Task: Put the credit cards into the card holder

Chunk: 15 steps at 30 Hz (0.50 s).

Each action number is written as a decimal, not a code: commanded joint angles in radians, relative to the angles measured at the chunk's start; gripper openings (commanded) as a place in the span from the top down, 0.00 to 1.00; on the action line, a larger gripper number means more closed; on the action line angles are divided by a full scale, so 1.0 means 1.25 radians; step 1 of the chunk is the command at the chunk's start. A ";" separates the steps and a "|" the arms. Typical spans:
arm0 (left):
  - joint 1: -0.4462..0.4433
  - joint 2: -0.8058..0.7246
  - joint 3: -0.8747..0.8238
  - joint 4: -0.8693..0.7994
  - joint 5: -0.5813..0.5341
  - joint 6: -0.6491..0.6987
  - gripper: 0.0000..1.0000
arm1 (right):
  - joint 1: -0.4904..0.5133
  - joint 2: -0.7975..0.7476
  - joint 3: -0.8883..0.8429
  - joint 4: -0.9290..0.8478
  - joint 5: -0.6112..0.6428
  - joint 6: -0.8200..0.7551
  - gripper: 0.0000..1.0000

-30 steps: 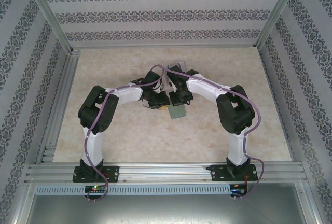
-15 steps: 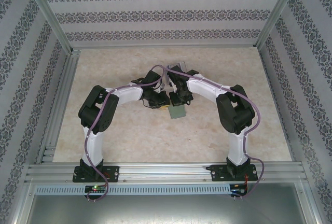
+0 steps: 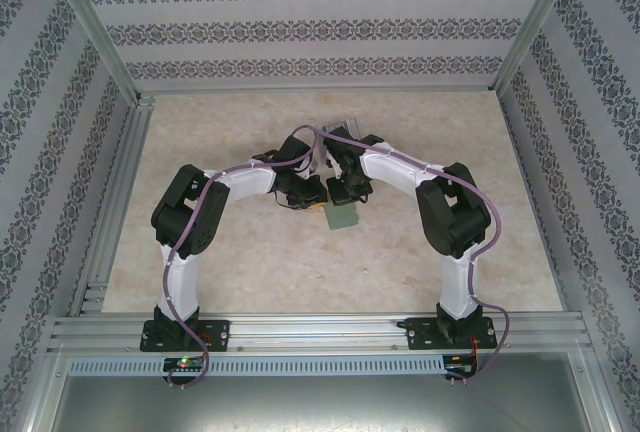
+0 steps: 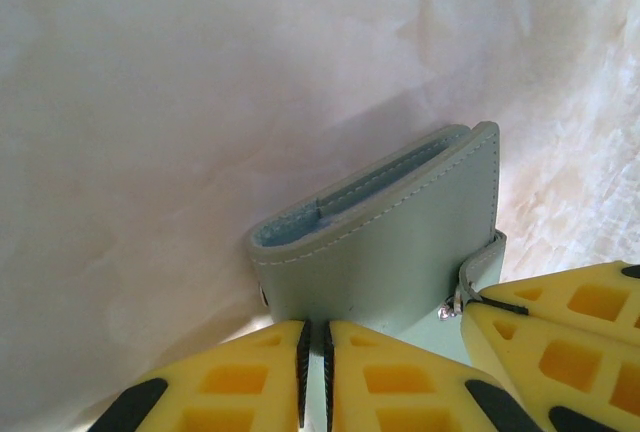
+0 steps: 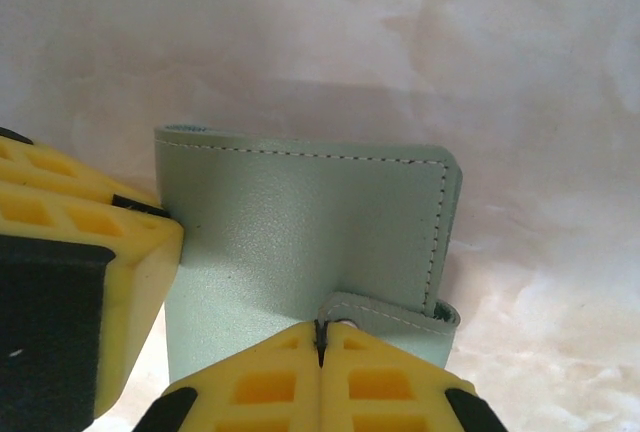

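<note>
Left wrist view: the left gripper (image 4: 313,372) has its yellow fingers drawn almost together, with only a thin slit between them, and they pinch the lower edge of the card holder (image 4: 400,242). The holder is pale grey-green with light stitching along its borders. It is folded, and its two panels gape slightly at the top, where a bluish lining shows. At the holder's lower right corner, the second pair of yellow fingers touches a small strap with a metal snap.

In the right wrist view, the right gripper (image 5: 320,344) is fully closed, its fingertips meeting on the end of that strap (image 5: 395,309), which wraps round from the holder's right side. The flat cover faces this camera, and a left finger presses against its left edge.

In the top external view, both arms bend inward and meet over the middle of the table (image 3: 250,262). The holder sits between the two grippers, about midway between the left and right edges and slightly toward the near edge. Whether it touches the tabletop cannot be told.
</note>
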 commanded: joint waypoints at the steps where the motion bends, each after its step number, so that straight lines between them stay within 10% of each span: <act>1: -0.016 0.020 0.017 -0.008 -0.013 0.005 0.85 | 0.000 0.013 -0.014 -0.038 -0.028 -0.015 0.95; 15: -0.016 0.023 0.018 -0.011 -0.017 0.005 0.85 | -0.002 0.009 -0.022 -0.048 -0.075 -0.027 0.95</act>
